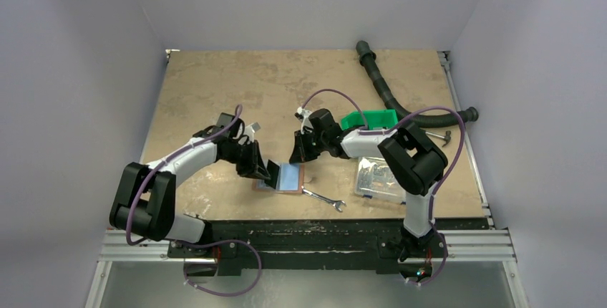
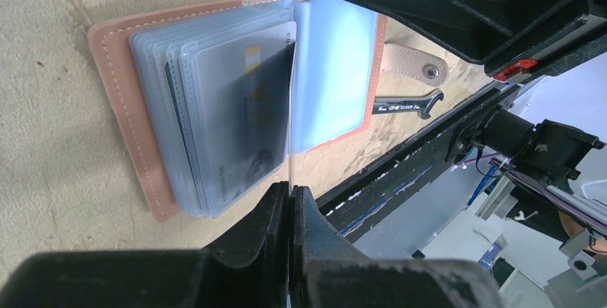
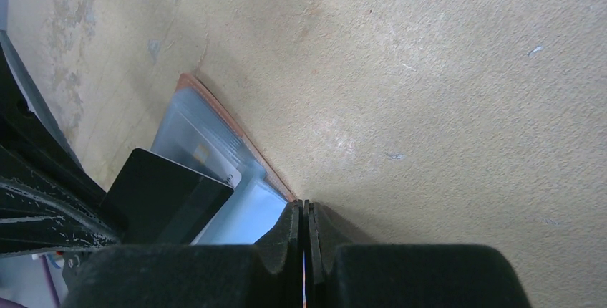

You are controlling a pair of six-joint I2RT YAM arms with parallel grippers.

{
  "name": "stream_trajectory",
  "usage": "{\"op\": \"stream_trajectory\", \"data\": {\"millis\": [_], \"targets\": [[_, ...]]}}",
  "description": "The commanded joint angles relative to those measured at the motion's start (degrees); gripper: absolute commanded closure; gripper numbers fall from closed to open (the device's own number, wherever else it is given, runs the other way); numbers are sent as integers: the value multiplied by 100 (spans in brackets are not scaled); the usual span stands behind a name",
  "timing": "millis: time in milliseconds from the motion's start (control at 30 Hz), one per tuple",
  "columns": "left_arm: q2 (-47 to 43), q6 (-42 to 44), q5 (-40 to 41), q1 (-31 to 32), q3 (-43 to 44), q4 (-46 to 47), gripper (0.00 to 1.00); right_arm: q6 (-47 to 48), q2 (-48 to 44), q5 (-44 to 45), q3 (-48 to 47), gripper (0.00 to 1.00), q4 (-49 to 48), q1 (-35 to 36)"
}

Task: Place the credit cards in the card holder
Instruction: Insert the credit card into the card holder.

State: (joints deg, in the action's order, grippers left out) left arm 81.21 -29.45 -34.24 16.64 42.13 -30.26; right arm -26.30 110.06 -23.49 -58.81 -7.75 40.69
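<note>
Card holder: I see the card holder (image 2: pixel 114 64) lying open and flat on the worktop (image 1: pixel 215 86), close to the near edge, abt midway along it. Its clear sleeves (image 2: pixel 154 107) are fanned over the left half.
Left gripper: the left gripper (image 2: pixel 290 197) is clamped tight on the dark card (image 3: pixel 161 204), held by one edge. The card stands on edge over the holder's ctr fold, so my left wrist cam shows it only as a thin line.
Right gripper: the right gripper (image 3: pixel 304 211) has its jaws closed, no gap I can make out. The tips sit at the far right part of the holder's brown rim. Can't tell if they nip the rim or just press it.
In the sleeves: one pale card (image 2: pixel 243 100) w/ gold chip is inside a sleeve on the left half. The right half shows a light blue panel (image 2: pixel 333 71). Card or page, can't tell.
Strap: a snap strap (image 2: pixel 411 64) sticks out from the holder's right side, flat on the worktop.
Wrench: the wrench (image 1: pixel 323 199) is just right of the holder by the near edge, its end touching it.
Clear box: the clear box (image 1: pixel 379 179) sits twd the near right corner.
Green bin: the green bin (image 1: pixel 368 119) is behind the box, right side.
Hose: a black hose (image 1: pixel 390 97) runs from the far edge to the right edge.
</note>
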Motion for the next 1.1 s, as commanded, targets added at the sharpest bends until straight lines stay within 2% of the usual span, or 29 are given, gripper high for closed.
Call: {"op": "stream_trajectory", "data": {"millis": [0,233,500,733,1067], "targets": [[-126,0,-24,38,116,-28,100,178,-101,107,45,100,239,-17],[49,69,-91,312,67,33,100,157,-81,49,62,100,195,-21],[158,12,85,340,45,46,100,150,-121,15,71,100,212,-17],[427,39,-134,340,-3,427,100,170,-99,-15,62,100,230,-17],[432,-105,52,214,-191,1062,100,145,-111,-33,158,100,161,-17]]}}
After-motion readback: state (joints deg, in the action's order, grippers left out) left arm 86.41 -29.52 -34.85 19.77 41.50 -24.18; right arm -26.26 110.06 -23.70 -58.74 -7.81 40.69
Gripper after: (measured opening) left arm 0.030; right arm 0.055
